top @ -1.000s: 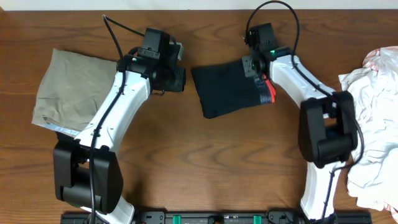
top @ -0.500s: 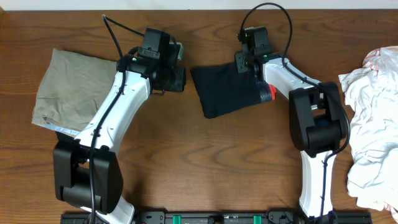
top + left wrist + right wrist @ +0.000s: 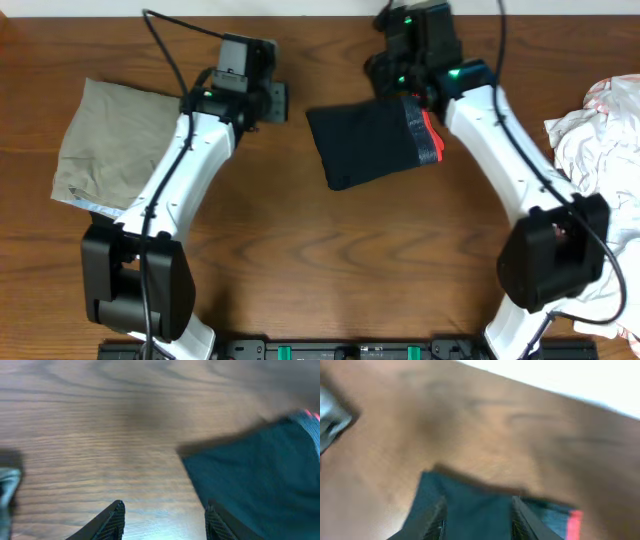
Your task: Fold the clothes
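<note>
Trousers point(image 3: 365, 145) lie folded ahead-right of your left gripper point(image 3: 165, 506), jaws apart, empty. Your right gripper point(image 3: 478, 505) hovers over them, jaws apart.

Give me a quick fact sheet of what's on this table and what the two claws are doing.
Table: brown wood
Middle: black trousers, folded small, waistband grey, edged red
Left side: khaki-grey garment, lying flat
Right edge: white fabrics, crumpled
Left gripper: open, over bare wood beside the trousers
Right gripper: open, above the trousers
</note>
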